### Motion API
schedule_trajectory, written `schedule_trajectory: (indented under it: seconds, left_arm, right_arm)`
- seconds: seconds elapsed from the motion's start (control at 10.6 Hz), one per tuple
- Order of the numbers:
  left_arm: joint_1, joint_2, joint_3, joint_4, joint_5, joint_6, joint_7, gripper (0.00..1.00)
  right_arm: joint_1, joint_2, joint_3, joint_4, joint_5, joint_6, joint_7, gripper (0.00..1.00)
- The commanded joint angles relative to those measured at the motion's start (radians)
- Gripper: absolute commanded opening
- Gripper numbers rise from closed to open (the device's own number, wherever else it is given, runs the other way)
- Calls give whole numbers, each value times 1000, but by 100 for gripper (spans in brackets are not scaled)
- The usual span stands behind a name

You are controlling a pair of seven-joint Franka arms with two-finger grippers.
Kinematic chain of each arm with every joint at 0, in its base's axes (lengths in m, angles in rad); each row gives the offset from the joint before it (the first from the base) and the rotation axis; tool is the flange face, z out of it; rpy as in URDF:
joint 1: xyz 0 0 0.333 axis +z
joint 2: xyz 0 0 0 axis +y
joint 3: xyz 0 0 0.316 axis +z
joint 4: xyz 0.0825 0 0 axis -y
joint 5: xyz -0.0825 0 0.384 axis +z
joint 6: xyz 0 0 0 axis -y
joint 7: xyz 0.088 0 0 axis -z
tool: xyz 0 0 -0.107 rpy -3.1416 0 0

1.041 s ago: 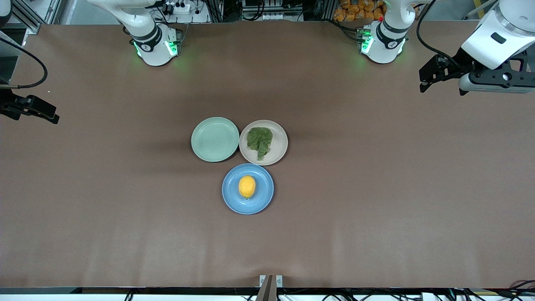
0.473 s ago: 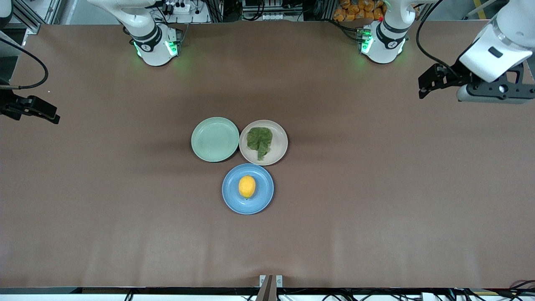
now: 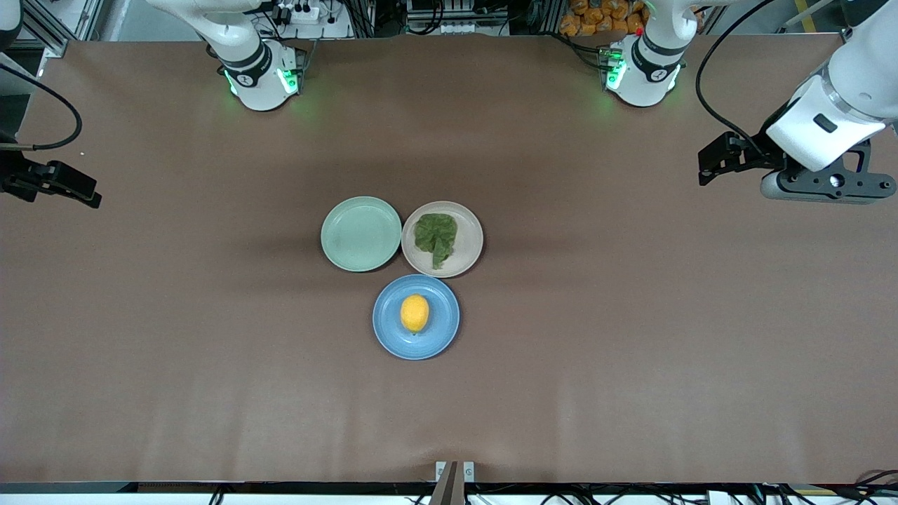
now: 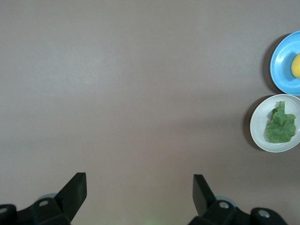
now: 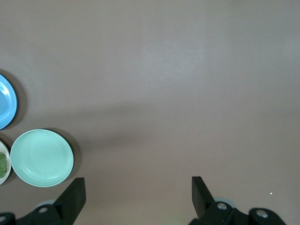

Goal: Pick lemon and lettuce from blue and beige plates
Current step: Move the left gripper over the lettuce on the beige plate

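Note:
The lemon [image 3: 414, 313] lies on the blue plate [image 3: 438, 337] in the middle of the table. The lettuce [image 3: 436, 237] lies on the beige plate [image 3: 466, 256], which is farther from the front camera. My left gripper [image 3: 817, 188] hangs high over bare table at the left arm's end, open and empty [image 4: 139, 187]. Its wrist view shows the lemon [image 4: 296, 65], the blue plate [image 4: 281, 70], the lettuce [image 4: 280, 125] and the beige plate [image 4: 260, 136]. My right gripper [image 3: 52, 184] is partly in view at the right arm's end, open and empty [image 5: 138, 190].
An empty mint-green plate [image 3: 361, 233] touches the beige plate on the side toward the right arm's end; it also shows in the right wrist view [image 5: 42, 158]. The arm bases [image 3: 259, 77] [image 3: 642, 70] stand along the table's edge farthest from the front camera.
My left gripper has shifted lower in the front view and slightly toward the plates, still open. The right gripper, plates, lemon and lettuce have not moved.

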Motion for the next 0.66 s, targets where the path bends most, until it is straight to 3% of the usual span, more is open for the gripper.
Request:
schedule_trajectory:
  seconds: [0.0, 0.57]
  left_arm:
    - [1, 21, 1, 25, -10, -19, 31, 100]
    - [-37, 151, -6, 11, -18, -11, 12, 100]
  right_arm:
    - [-14, -4, 12, -3, 2, 0, -11, 100]
    - [-13, -1, 14, -3, 4, 3, -11, 100]
